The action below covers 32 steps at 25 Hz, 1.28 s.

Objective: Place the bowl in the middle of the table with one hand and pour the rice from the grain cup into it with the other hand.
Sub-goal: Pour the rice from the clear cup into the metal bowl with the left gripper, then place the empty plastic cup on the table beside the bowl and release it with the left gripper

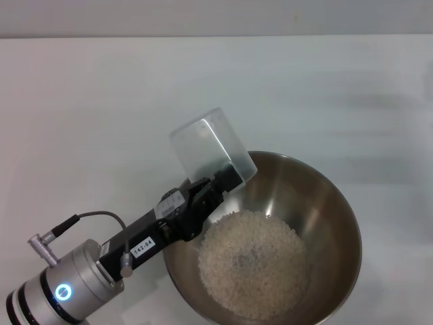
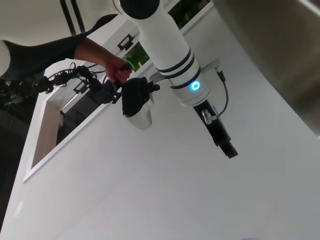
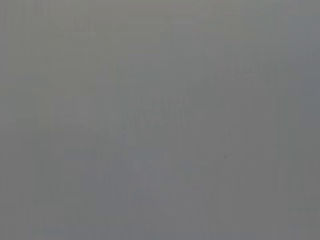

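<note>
Rice (image 1: 252,261) is in the bowl (image 1: 325,203); my left gripper (image 1: 215,191) clamps the tipped, empty-looking cup (image 1: 210,150); right gripper in view.

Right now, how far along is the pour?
Done: the bowl sits on the table with the rice heaped inside. In hand: the left hand holds the grain cup tipped at the bowl's rim, and it looks empty. Left: righting the cup and setting it down. The right hand is in view.
</note>
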Motion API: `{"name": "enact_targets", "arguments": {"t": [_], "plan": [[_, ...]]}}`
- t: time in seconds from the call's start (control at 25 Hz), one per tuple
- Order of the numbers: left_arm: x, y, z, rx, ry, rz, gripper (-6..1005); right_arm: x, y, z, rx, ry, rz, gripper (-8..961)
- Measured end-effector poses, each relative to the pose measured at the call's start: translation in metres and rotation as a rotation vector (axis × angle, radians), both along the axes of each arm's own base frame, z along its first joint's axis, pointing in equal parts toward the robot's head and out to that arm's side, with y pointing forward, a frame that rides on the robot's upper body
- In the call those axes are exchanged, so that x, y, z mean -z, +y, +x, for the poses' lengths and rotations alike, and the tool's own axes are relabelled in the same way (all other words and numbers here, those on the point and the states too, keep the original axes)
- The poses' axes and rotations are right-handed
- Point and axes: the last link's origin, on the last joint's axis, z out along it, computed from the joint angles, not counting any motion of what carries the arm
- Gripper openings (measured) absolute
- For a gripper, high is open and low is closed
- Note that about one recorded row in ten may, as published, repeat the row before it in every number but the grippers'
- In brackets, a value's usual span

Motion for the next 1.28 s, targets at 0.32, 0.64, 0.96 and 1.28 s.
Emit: {"name": "enact_targets", "arguments": {"t": [0.32,0.64,0.96,1.28], "plan": [[-0.001,-0.001,0.000,-0.007,-0.011,-0.001,57,0.000,-0.001,0.001,0.004,-0.001,0.001,500],[-0.010,0.008,0.004,-0.185,-0.262,-0.264,60,0.000,-0.001,0.001,0.002,0.001,0.000,500],[-0.033,0.032,-0.011,-0.539,-0.767,-0.670,63,0.000,0.002,-0.002,-0.005,0.003,0.000,500],[-0.050,0.065,-0.054,-0.910,-1.347,-0.945,67,0.001,0.002,-0.007,-0.026,0.023,0.008,500]]}}
